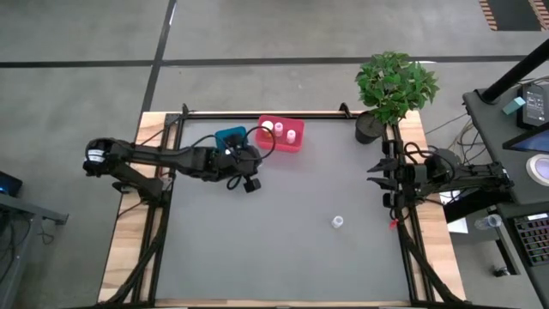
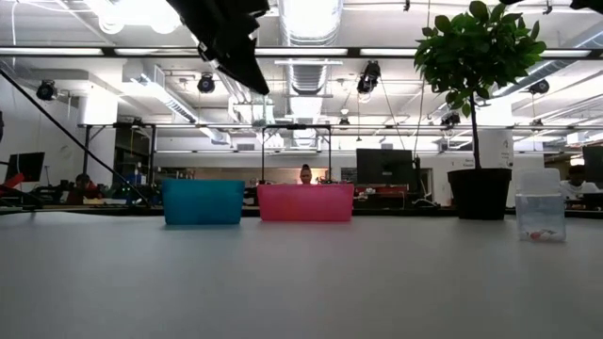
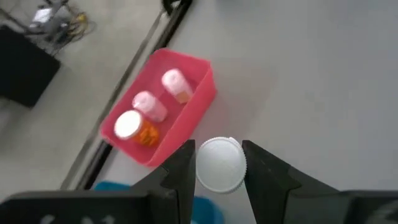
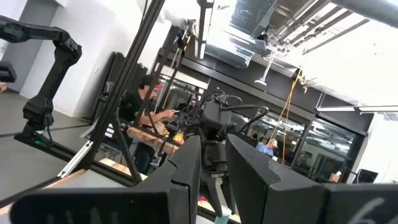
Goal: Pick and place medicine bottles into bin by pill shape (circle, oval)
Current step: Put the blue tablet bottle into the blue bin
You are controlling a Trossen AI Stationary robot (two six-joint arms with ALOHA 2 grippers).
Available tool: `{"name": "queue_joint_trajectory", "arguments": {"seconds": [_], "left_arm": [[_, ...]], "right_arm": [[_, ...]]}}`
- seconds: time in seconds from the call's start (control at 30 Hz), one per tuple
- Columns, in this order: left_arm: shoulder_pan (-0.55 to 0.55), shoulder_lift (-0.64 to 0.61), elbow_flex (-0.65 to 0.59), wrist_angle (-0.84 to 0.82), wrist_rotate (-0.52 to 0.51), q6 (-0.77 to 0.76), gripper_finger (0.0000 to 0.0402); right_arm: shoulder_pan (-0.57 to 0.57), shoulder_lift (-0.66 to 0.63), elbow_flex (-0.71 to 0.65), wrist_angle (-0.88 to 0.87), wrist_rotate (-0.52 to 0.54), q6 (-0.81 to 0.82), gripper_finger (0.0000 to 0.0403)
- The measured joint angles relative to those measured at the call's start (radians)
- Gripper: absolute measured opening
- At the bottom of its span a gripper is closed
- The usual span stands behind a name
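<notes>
A lone clear medicine bottle (image 2: 540, 209) with a white cap stands on the smooth grey desk (image 1: 283, 240), near side, right of centre. The left pincer (image 3: 219, 163) clamps a round white-capped bottle (image 3: 220, 164) above the teal bin (image 1: 229, 136). The red plastic bin (image 3: 189, 118) holds three bottles, one orange (image 3: 138, 129). The right pincer (image 1: 375, 175), fingers slightly parted, waits at the desk's right edge.

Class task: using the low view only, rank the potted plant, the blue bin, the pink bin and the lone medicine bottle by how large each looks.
1. Potted plant, clearly largest.
2. Pink bin and blue bin: they look near alike, the pink slightly wider; not ranked apart.
3. Medicine bottle, smallest, though it stands nearer the camera, which enlarges it.
</notes>
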Motion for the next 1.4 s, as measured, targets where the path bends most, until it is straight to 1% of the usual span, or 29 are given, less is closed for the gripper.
{"name": "queue_joint_trajectory", "arguments": {"seconds": [0.1,0.4,0.53,0.77,1.0,1.1,1.23,1.4], "left_arm": [[0.007,0.000,-0.001,-0.028,-0.025,-0.020,0.0096],[0.012,-0.006,-0.004,-0.073,-0.030,-0.050,0.0096],[0.016,-0.006,-0.017,-0.089,-0.053,-0.072,0.0096],[0.029,-0.058,-0.097,-0.084,-0.055,-0.104,0.0096],[0.038,-0.168,-0.183,-0.073,-0.060,-0.172,0.0096],[0.038,-0.204,-0.237,-0.018,-0.062,-0.177,0.0096],[0.040,-0.219,-0.300,0.051,-0.062,-0.178,0.0096],[0.059,-0.206,-0.316,0.064,-0.062,-0.197,0.0096]], "right_arm": [[0.000,0.000,-0.001,0.001,-0.002,-0.006,0.0066],[0.000,0.000,-0.005,0.000,-0.009,-0.016,0.0066],[0.000,0.000,-0.005,0.000,-0.009,-0.015,0.0066],[0.000,0.000,-0.005,0.000,-0.009,-0.026,0.0066],[0.000,-0.001,-0.006,0.002,-0.009,-0.032,0.0066],[0.000,-0.001,-0.006,0.002,-0.009,-0.030,0.0066],[0.000,-0.001,-0.006,0.005,-0.001,-0.032,0.0066],[0.000,-0.001,-0.006,0.005,0.000,-0.048,0.0066]]}}
